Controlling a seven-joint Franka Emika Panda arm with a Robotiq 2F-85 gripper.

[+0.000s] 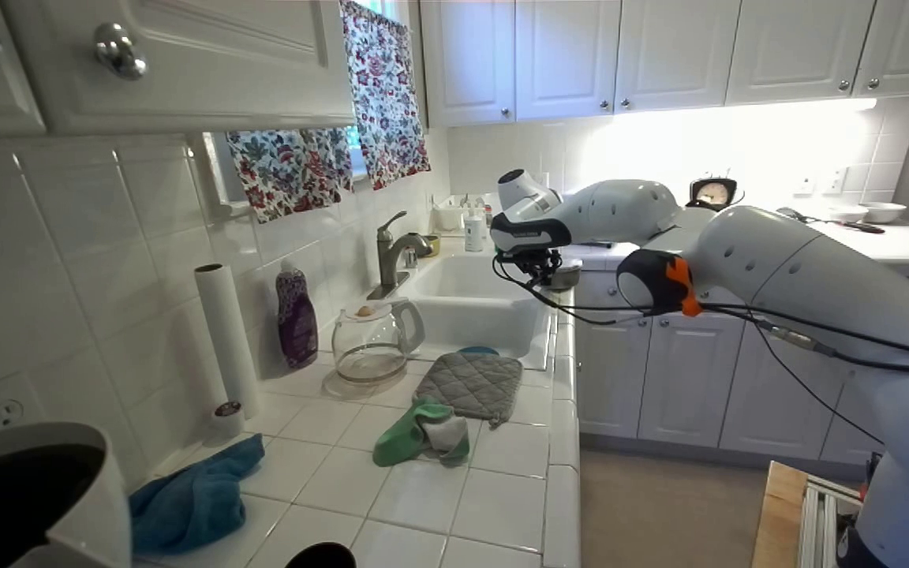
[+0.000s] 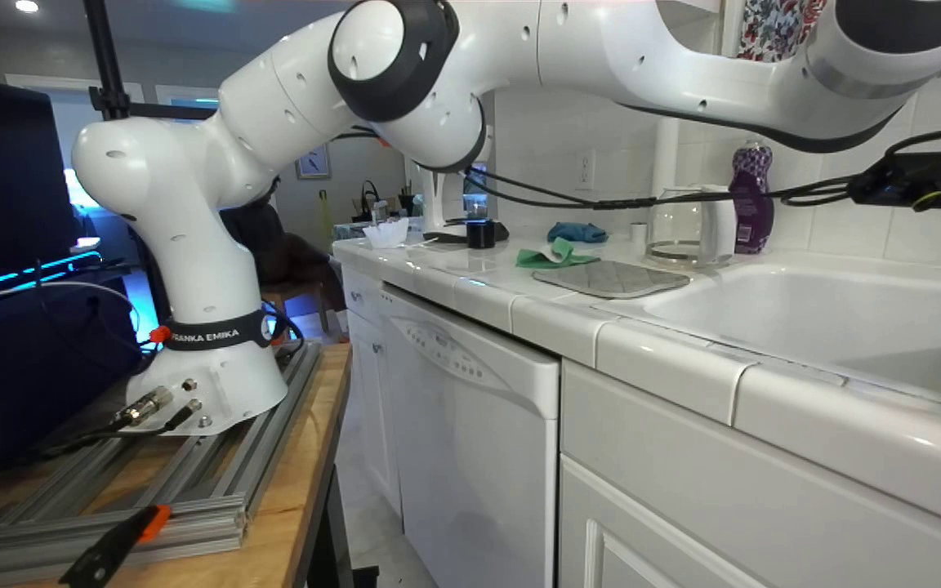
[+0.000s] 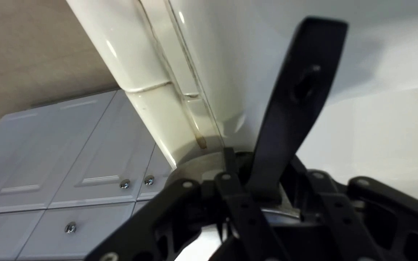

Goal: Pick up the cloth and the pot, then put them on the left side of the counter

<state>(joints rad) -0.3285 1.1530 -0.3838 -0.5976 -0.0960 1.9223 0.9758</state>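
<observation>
So, end effector (image 3: 261,166) clamped on pot handle (image 3: 293,112), at sink edge (image 3: 212,69), bare tiles (image 1: 510,451) beside green cloth (image 1: 415,436).

- You have free tiles (image 1: 320,477) between the blue cloth (image 1: 194,501) and the green cloth (image 1: 403,438).
- Along the wall (image 1: 131,315), your obstacles include the purple bottle (image 1: 295,319), carafe (image 1: 370,335) and faucet (image 1: 389,256).

A metal saucepan (image 1: 567,274), its black handle (image 3: 284,127) held between the jaws, shows right of centre in an exterior view, with a crumpled blue cloth (image 1: 194,503) lower left and a green-and-white cloth (image 1: 412,435) lower centre.
</observation>
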